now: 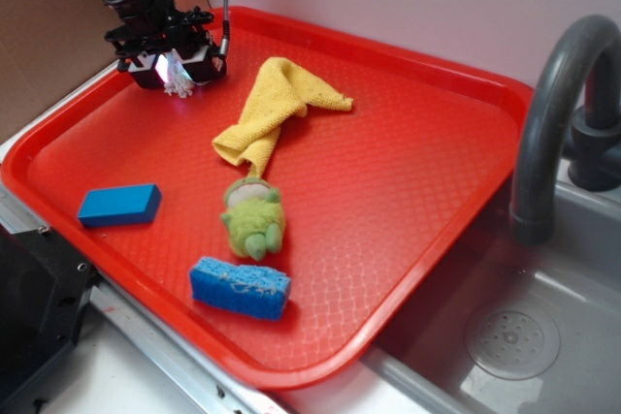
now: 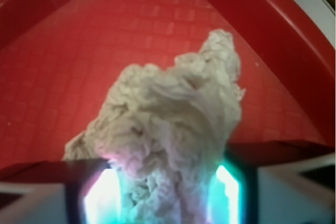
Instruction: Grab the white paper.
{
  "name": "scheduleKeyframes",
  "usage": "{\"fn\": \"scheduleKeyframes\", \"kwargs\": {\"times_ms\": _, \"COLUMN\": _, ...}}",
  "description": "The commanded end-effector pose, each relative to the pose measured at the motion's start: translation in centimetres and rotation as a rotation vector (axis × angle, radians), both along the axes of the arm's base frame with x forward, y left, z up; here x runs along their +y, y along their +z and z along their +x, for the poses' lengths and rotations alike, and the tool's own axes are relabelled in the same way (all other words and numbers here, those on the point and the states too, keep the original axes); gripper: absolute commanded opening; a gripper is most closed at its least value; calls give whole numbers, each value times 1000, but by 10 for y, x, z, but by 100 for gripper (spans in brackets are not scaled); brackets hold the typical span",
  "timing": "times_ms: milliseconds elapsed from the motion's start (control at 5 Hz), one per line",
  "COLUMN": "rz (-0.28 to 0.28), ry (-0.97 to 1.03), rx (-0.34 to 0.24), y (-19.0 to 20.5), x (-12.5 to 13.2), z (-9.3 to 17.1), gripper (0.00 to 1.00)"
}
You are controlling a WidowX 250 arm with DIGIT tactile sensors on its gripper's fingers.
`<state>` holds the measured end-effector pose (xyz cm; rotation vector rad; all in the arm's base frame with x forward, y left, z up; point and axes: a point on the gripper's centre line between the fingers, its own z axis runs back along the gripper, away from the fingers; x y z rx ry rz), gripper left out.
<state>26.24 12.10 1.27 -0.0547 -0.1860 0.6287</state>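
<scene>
The white paper (image 1: 179,81) is a crumpled wad at the far left corner of the red tray (image 1: 417,172). My gripper (image 1: 175,70) is above that corner and closing on the paper, which sticks a little out of the jaws. In the wrist view the paper (image 2: 173,124) fills the middle, not yet pinched between the two glowing fingers (image 2: 102,198), with the tray's corner (image 2: 79,51) behind it. The paper still rests on the tray floor.
A yellow cloth (image 1: 272,109) lies mid-tray. A fuzzy green toy (image 1: 253,218) is below it. A blue sponge (image 1: 240,287) is near the front edge, a blue block (image 1: 119,205) at the left. A grey faucet (image 1: 558,113) and sink (image 1: 505,336) are at right.
</scene>
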Motion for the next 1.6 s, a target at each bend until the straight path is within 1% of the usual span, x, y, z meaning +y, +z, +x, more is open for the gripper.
{"fn": "scheduleKeyframes", "kwargs": {"times_ms": 0, "rz": 22, "ry": -37, "rx": 49, "y": -4, "x": -7, "z": -14, "gripper": 0}}
{"fn": "scheduleKeyframes", "kwargs": {"times_ms": 200, "rz": 58, "ry": -88, "rx": 52, "y": 24, "x": -16, "z": -15, "gripper": 0}}
{"fn": "scheduleKeyframes", "kwargs": {"times_ms": 400, "rz": 30, "ry": -181, "rx": 74, "y": 61, "x": -31, "z": -21, "gripper": 0}}
{"fn": "scheduleKeyframes", "kwargs": {"times_ms": 600, "rz": -48, "ry": -329, "rx": 93, "y": 99, "x": -52, "z": -37, "gripper": 0}}
{"fn": "scheduleKeyframes", "kwargs": {"times_ms": 800, "rz": -86, "ry": -356, "rx": 88, "y": 142, "x": -78, "z": -63, "gripper": 0}}
{"fn": "scheduleKeyframes", "kwargs": {"times_ms": 1000, "rz": -91, "ry": -389, "rx": 64, "y": 184, "x": -99, "z": -91, "gripper": 0}}
{"fn": "scheduleKeyframes", "kwargs": {"times_ms": 1200, "rz": -94, "ry": -389, "rx": 7, "y": 190, "x": -107, "z": -109, "gripper": 0}}
{"fn": "scheduleKeyframes", "kwargs": {"times_ms": 1400, "rz": -115, "ry": -347, "rx": 55, "y": 184, "x": -97, "z": -108, "gripper": 0}}
